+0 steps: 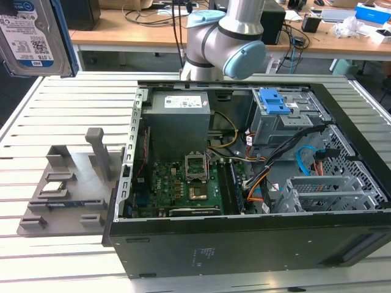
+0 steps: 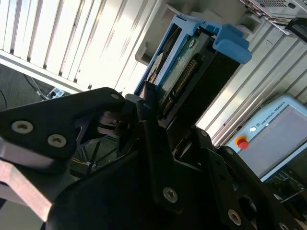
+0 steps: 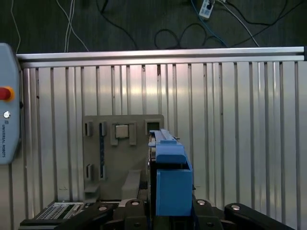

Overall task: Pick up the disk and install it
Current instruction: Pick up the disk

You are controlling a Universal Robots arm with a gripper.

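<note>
The slatted metal table (image 1: 61,110) carries an open black computer case (image 1: 244,244), its side panel off so that the motherboard and cabling show. Behind the case stands the grey robot arm (image 1: 229,39). On the table at the exterior view's left, just beside the case, lies a grey parts fixture (image 1: 67,210). The disk (image 1: 30,33) is lifted clear of the table in the exterior view's upper left corner, label facing the camera, with its blue carrier bracket (image 2: 230,40) along its edges. In the second wrist view the black gripper (image 2: 146,108) is clenched on the disk's edge, grasping it. The first wrist view looks down past the disk, seen edge-on, onto the fixture below. A small square silver chip (image 1: 55,187) sits in a pocket of the fixture.
</note>
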